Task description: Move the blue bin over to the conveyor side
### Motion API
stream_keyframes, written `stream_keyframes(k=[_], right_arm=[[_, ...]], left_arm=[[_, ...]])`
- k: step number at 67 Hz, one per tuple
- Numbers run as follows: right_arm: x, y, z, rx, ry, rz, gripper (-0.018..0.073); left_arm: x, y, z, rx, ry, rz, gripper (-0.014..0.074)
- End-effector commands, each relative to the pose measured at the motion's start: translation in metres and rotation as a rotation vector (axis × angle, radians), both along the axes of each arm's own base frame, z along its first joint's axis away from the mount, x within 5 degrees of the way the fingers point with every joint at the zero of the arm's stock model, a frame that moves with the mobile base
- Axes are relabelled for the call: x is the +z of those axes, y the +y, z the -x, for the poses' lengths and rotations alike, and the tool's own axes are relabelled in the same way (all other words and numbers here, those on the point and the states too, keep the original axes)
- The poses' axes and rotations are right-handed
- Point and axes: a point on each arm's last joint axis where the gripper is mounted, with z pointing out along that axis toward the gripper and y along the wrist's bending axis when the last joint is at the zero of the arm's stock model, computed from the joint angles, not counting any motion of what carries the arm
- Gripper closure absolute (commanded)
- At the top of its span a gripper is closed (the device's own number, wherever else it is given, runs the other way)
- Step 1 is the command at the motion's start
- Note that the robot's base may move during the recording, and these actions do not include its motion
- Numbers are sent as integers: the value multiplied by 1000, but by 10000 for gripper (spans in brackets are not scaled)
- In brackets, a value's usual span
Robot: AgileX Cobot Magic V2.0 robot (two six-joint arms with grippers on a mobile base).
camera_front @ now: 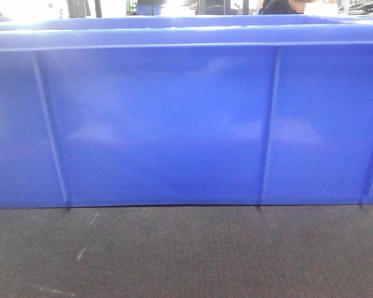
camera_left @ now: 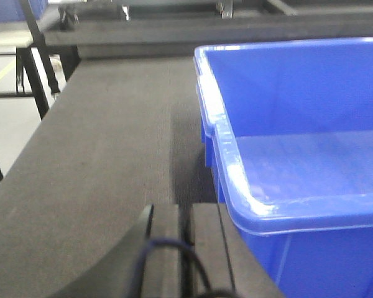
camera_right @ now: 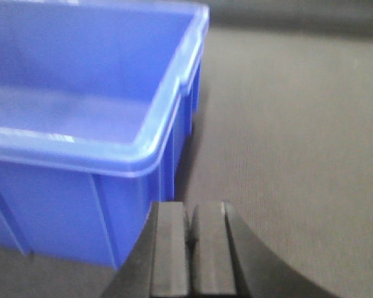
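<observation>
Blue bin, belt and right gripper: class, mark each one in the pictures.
blue bin (camera_front: pixel 174 124): front view, near wall.
belt (camera_left: pixel 99 161): left wrist view, bare surface beside the bin.
right gripper (camera_right: pixel 189 214): right wrist view, between the closed fingertips.

In the front view the blue bin (camera_front: pixel 174 124) ran off both side edges, so neither end wall showed, and its near wall hid the whole interior. The belt (camera_front: pixel 186 254) was cut off at the bottom edge. Behind the rim, a dark-clad figure (camera_front: pixel 286 6) was cropped at the top, too little to identify. In the left wrist view the bin's right part was cut off, and a blue shape (camera_left: pixel 12 7) at the top left corner was perhaps another crate. The right wrist view was blurred throughout.
</observation>
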Motion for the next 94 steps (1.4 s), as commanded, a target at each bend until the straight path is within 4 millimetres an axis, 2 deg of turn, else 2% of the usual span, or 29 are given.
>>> stream_keyframes(k=[1,6,64,74,82,94], right_arm=[[4,-5,12,3,-123,-22,648],[6,-8,22,3,-181,-44,648],[11,-8,22,13,-235,-59,648],[11,-8,22,13,-235,-59,648],[11,-8,22,13,-235,-59,648],[11,-8,22,13,-235,-59,648]], left_arm=[[3,0,7,-4,-64,-2,613],[5,1,12,-4,-87,0,613],[5,1,14,-4,-99,0,613],[4,-3,16,-24,-99,89,613],[-3,-3,19,-24,-128,13,613],[-42,-3,22,-8,-205,-13,613]])
